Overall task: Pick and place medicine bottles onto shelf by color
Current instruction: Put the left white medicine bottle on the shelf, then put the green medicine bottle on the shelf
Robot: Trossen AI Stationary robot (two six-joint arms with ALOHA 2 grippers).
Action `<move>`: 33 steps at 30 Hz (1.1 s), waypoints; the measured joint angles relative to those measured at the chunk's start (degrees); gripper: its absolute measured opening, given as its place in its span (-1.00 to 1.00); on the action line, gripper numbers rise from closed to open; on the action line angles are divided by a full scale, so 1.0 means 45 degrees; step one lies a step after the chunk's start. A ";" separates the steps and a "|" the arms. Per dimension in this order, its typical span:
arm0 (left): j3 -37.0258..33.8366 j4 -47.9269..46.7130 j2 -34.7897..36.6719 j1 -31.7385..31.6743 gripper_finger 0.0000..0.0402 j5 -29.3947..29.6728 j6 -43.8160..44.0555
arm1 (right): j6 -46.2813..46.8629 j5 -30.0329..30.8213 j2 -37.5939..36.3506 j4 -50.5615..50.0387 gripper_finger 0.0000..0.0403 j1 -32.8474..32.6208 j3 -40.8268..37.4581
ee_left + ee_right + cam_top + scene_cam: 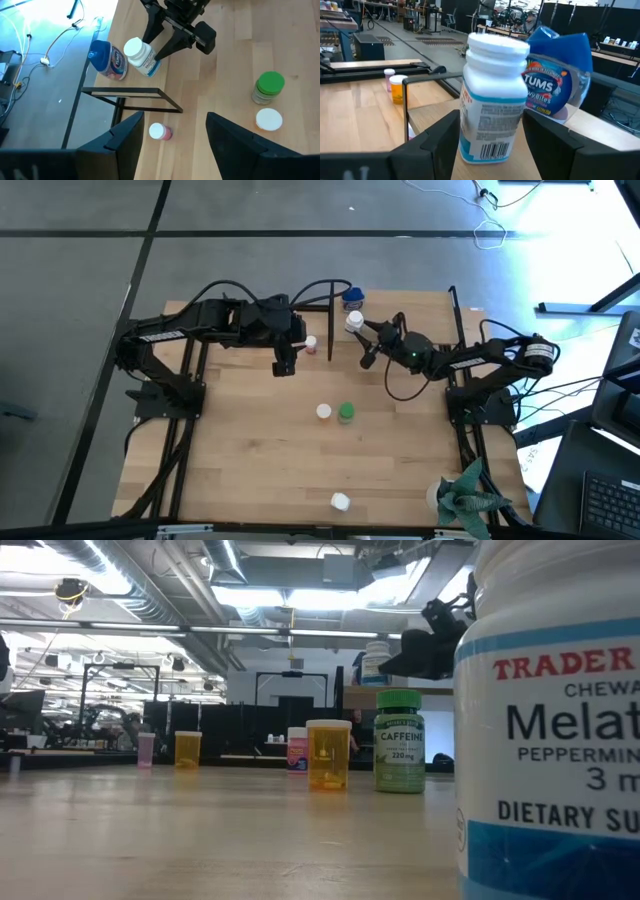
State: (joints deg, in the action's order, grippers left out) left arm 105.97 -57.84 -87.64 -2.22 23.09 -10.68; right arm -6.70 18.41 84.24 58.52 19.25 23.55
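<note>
The task was judged to be at an early stage. On the shelf point(400, 305), at the far edge of the surface point(260, 450), only a blue-capped bottle point(353, 299) was seen standing, and a white bottle with a blue label point(353, 323) was being brought just beside it. The other bottles were not yet sorted: a small pink bottle point(310, 343) stood near the shelf's black frame, a green-capped bottle point(346, 413) and a white-capped orange bottle point(324, 412) stood side by side in the middle of the surface, and a white bottle point(340, 501) was left near the front edge.

The right end effector point(358, 328) was closed around the white bottle with a blue label point(492, 100), which was gripped between the two fingers and held a little tilted. The left end effector point(285, 366) was held above the surface near the pink bottle point(161, 132); its fingers point(125, 137) were wide apart and nothing was held by them.
</note>
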 joint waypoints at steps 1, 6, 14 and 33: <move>0.0000 0.0000 0.0000 0.0000 0.03 0.0002 0.0000 | 0.0000 0.0000 -0.0053 -0.0001 0.08 0.0000 0.0000; 0.0000 -0.0010 0.0000 -0.0002 0.03 0.0005 0.0000 | -0.0022 0.0010 -0.0464 -0.0063 0.08 0.0000 0.0000; 0.0000 -0.0053 0.0000 0.0000 0.03 0.0000 0.0000 | -0.0397 0.0029 -0.0903 -0.0467 0.08 0.0000 0.0000; -0.0002 -0.1821 0.0000 -0.0316 0.03 0.0000 0.1848 | -0.3624 0.0684 -0.4064 -0.3748 0.08 -0.2748 0.0000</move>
State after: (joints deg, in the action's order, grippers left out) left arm 105.96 -66.04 -87.64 -3.64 23.09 -2.36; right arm -23.01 21.49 65.95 41.66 6.88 23.55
